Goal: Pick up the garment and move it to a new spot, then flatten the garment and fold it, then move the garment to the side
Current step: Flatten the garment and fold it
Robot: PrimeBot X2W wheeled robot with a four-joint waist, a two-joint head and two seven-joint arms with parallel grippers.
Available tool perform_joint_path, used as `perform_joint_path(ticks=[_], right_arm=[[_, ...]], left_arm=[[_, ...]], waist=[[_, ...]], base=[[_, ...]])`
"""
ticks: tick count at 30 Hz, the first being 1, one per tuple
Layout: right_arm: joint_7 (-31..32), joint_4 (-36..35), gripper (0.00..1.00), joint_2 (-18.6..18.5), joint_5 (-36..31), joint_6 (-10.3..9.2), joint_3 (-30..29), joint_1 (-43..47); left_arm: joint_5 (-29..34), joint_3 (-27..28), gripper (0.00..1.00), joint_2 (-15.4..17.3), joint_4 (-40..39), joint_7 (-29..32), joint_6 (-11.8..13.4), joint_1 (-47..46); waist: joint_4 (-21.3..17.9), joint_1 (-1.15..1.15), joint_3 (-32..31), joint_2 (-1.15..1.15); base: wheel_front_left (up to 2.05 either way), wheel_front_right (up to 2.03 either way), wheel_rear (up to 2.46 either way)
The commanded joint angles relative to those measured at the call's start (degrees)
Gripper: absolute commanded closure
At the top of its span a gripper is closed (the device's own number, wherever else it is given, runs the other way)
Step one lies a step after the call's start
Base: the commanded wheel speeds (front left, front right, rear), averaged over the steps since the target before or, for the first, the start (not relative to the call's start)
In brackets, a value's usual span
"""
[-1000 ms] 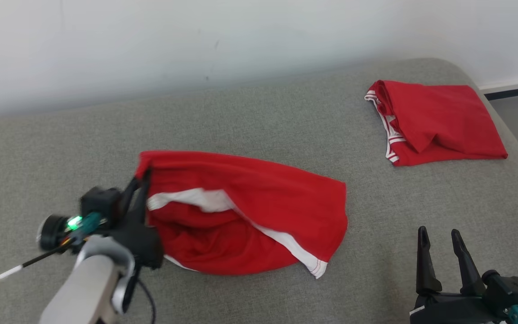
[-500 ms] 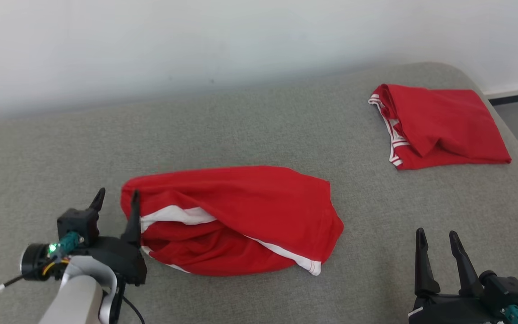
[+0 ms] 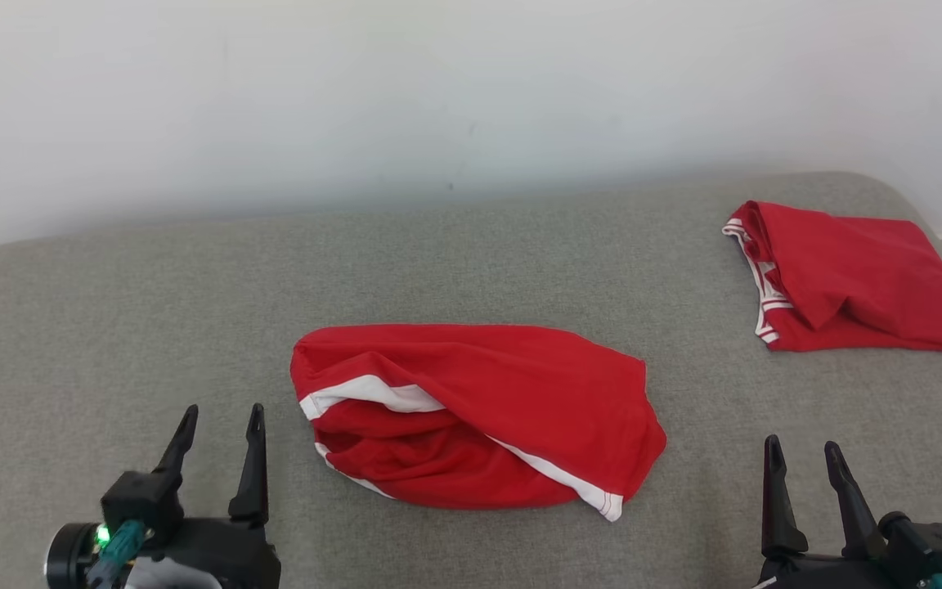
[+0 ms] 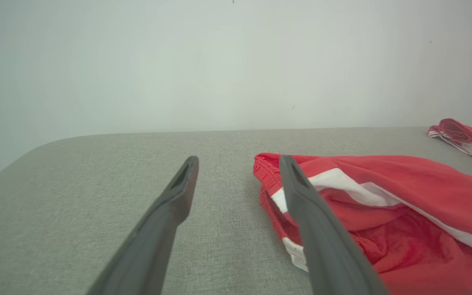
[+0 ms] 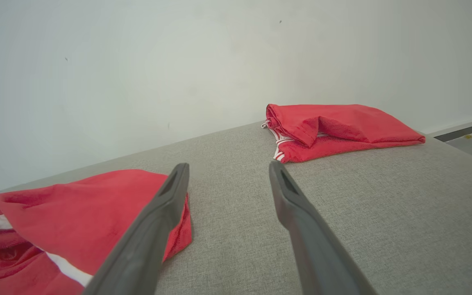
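While left gripper (image 3: 223, 409) and right gripper (image 3: 802, 442) sit wide open and empty, red shorts (image 3: 479, 409) lie crumpled at the middle of the bench (image 3: 111, 311); flattening, folding and the side move likely remain.

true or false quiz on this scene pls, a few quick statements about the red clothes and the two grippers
1. The middle garment and a folded garment at the far right both lie on the grey cushion. True.
2. The left gripper is clamped on the middle garment. False: its jaws stand open, beside the garment and apart from it.
3. The right gripper is open and holds nothing. True.
4. The middle garment lies flat and smooth. False: it is bunched and creased, with a white stripe running across it.
5. The two garments touch. False: bare cushion separates them.
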Motion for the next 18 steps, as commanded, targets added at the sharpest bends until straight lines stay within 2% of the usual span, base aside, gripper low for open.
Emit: perform_joint_path(ticks=[1,12,18], right_arm=[[0.0,-0.29,0.0,0.15,0.45,-0.15,-0.15,0.54],[0.0,-0.76,0.0,0.15,0.32,-0.15,-0.39,1.49],[0.0,-0.03,0.0,0.16,0.59,-0.15,0.68,1.8]], left_arm=[[1.41,1.56,0.0,-0.58,-3.0,-0.18,0.17,2.83],[8.0,9.85,0.0,-3.01,-18.4,-0.18,1.18,13.92],[10.09,14.33,0.0,-5.11,-22.32,-0.19,0.95,18.3]], waist=[[0.74,0.0,-0.7,0.0],[1.77,0.0,-0.87,0.0],[2.07,0.0,-0.74,0.0]], base=[[0.0,0.0,0.0],[0.0,0.0,0.0],[0.0,0.0,0.0]])
